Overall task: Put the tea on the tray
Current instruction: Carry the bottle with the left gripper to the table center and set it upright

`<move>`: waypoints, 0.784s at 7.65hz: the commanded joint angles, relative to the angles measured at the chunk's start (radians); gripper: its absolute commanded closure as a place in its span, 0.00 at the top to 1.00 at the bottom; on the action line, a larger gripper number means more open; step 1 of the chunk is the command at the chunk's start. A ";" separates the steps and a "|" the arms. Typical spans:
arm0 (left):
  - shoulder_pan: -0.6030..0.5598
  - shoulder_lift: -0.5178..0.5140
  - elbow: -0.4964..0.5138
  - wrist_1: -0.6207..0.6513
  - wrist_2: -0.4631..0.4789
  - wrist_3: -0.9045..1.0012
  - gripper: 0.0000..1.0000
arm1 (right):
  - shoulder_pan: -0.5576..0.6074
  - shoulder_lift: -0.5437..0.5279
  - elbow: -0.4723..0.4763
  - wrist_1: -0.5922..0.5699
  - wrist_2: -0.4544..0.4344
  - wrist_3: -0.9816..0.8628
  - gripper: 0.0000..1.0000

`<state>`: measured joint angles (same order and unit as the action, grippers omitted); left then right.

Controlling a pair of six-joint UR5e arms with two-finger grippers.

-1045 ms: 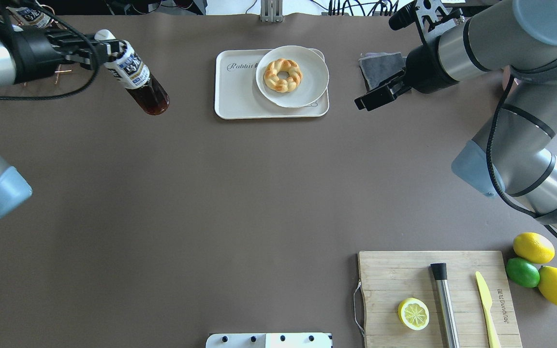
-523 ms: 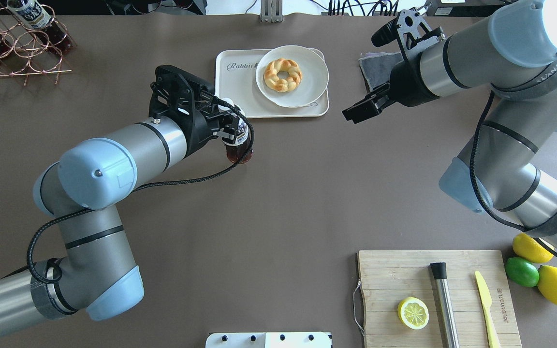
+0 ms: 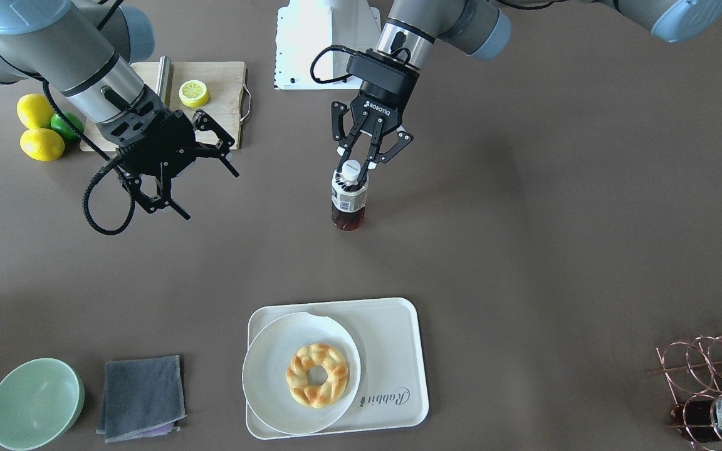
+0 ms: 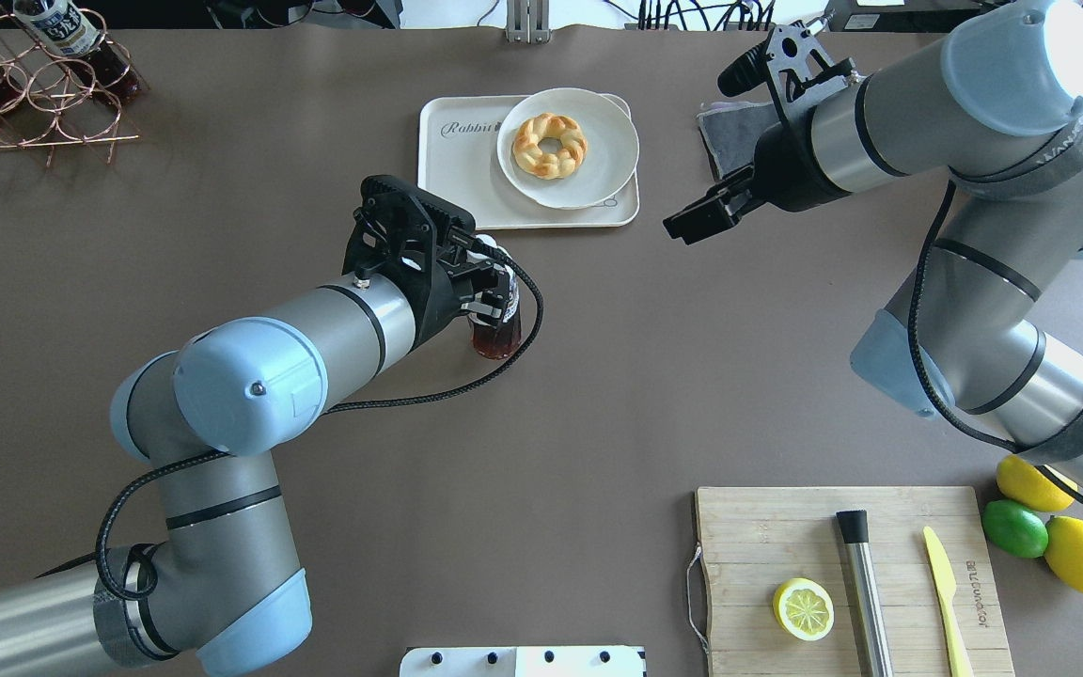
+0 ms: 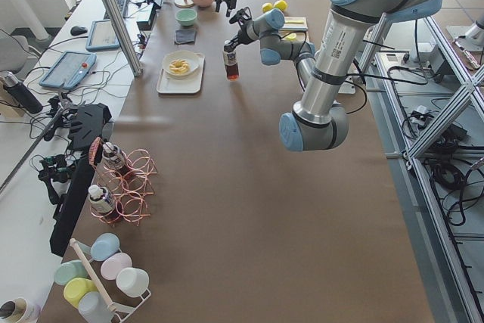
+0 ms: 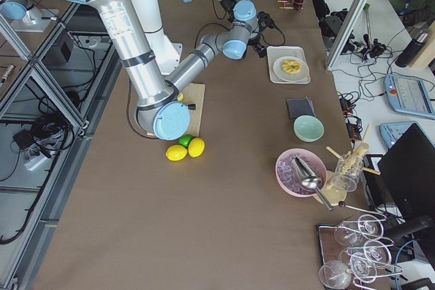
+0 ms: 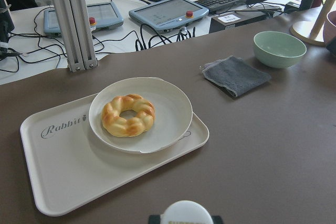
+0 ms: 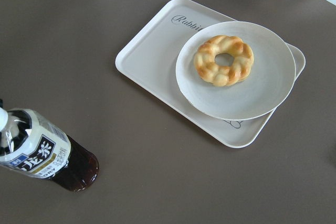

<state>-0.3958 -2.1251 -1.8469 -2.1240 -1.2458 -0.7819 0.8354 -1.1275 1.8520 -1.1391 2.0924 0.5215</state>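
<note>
**A:** Where is the tea (image 3: 348,203)?

**B:** It stands upright near the middle of the surface (image 3: 524,250), on the robot's side of the tray (image 3: 392,351) and well apart from it. The left gripper (image 3: 355,166) is clenched on its neck at the white cap. I cannot tell whether the base touches the surface.

**A:** How much open room is there?

**B:** Bare brown surface runs all the way from bottle to tray. The tray lies by the far edge, about midway along. A round plate (image 3: 267,382) with a braided doughnut (image 3: 317,374) covers the tray's end toward the robot's right and overhangs the rim. Only the lettered end is bare. The right gripper (image 4: 687,221) hangs above the surface on the robot's right of the bottle, jaws spread wide and holding nothing.

**A:** Any writing?

**B:** "Rabbit" in grey script on the tray, and "ROBOTIQ" on the left gripper's body. The right wrist view shows large Japanese characters on a dark band of the label, but the small print is unreadable.

**A:** What does one view add?

**B:** Overhead, the gripper hides the cap, while the front-facing view shows it between the fingers. The left wrist view catches only the cap at its bottom edge, with the tray, a grey cloth (image 7: 236,74) and a green bowl (image 7: 280,48) beyond. Overhead also shows a copper wire rack (image 4: 34,94) with more bottles at the far left corner. A cutting board (image 4: 758,536) sits at the near right corner.
</note>
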 commanded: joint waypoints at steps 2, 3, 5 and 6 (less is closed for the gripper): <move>0.049 -0.004 0.000 0.004 0.032 -0.007 0.00 | -0.001 0.000 -0.002 0.001 0.000 0.000 0.98; 0.049 -0.004 -0.002 0.002 0.032 -0.005 0.13 | -0.001 0.000 -0.002 0.001 0.000 0.000 0.98; 0.049 0.001 0.000 0.001 0.032 -0.005 0.82 | -0.001 0.000 -0.002 0.002 0.000 0.000 0.99; 0.049 0.001 -0.003 -0.002 0.032 -0.007 0.96 | -0.001 0.000 -0.002 0.002 0.000 0.000 0.99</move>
<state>-0.3471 -2.1260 -1.8474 -2.1223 -1.2134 -0.7876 0.8345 -1.1275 1.8494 -1.1370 2.0923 0.5216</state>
